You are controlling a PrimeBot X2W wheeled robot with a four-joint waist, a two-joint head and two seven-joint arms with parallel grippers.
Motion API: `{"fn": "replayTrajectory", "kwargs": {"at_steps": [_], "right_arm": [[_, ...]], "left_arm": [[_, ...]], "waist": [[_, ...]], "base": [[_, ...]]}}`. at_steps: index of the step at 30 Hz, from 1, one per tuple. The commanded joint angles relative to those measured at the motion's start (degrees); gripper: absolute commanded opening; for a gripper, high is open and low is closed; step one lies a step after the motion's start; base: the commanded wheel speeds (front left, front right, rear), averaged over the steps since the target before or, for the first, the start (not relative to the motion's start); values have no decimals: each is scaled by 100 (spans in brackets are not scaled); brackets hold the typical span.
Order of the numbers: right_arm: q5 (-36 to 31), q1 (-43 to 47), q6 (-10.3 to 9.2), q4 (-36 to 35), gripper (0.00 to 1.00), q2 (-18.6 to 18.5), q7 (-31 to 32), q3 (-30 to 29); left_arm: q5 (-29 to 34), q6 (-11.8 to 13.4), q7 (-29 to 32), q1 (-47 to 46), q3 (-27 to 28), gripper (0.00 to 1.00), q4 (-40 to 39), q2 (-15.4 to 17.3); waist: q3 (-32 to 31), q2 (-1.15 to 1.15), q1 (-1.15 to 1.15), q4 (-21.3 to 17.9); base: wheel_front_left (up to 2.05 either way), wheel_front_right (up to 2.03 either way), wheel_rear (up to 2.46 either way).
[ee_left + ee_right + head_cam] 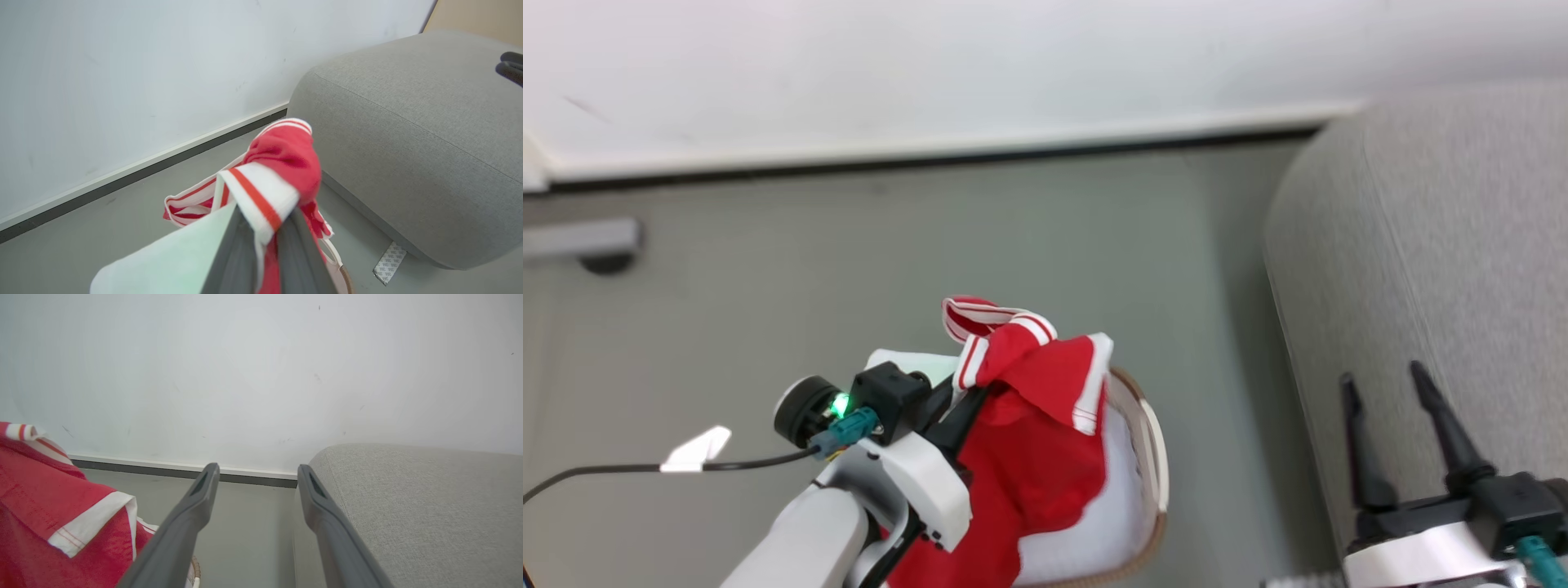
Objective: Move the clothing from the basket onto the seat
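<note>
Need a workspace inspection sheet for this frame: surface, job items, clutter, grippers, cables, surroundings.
Surface: grey floor.
Job's things: jersey raised, lower part hanging over the basket; seat on the robot's right.
Clutter: white tag on the black cable; patterned strip at the seat's base.
Grippers: left gripper shut on jersey; right gripper open, over the seat's edge.
Cables: black cable off the left wrist.
Surroundings: white wall, baseboard.

The forearms point(809, 531) are smooth, pale grey-white shells. The left pincer point(964, 408) and right pincer point(1382, 376) each have two long, dark, tapering fingers. The left wrist carries a green light point(840, 403), a teal plug point(845, 433), a black cable point(645, 468) and a round black knob point(799, 408).
</note>
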Motion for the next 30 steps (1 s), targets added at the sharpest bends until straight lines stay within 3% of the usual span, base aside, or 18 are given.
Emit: {"fn": "replayTrajectory", "kwargs": {"at_steps": [1,10,17,23,30], "right_arm": [[6,71,-12,-20,100,-23,-10,49],[-158,-70,-13,-209,100,-71,-10,1069],[584,-659,-12,-172,100,-1118,-10,2611],[1450,-1643,-13,-295,100,-1971,367,4015],[2263,-2589,-13,-93,100,-2186,703,5187]], "left_arm": [[-70,20,35,99,17,0,-98,44],[-352,185,777,284,175,0,-1381,379],[-452,238,1131,352,167,0,-1882,489],[-478,206,1323,361,43,0,-2129,529],[-529,170,1415,398,-143,0,-2298,464]], "waist": [[-486,0,1,303],[-1112,0,1,298],[-1410,0,1,260],[-1495,0,1,299],[-1516,0,1,439]], "base": [[0,0,0],[0,0,0],[0,0,0],[0,0,0],[0,0,0]]}}
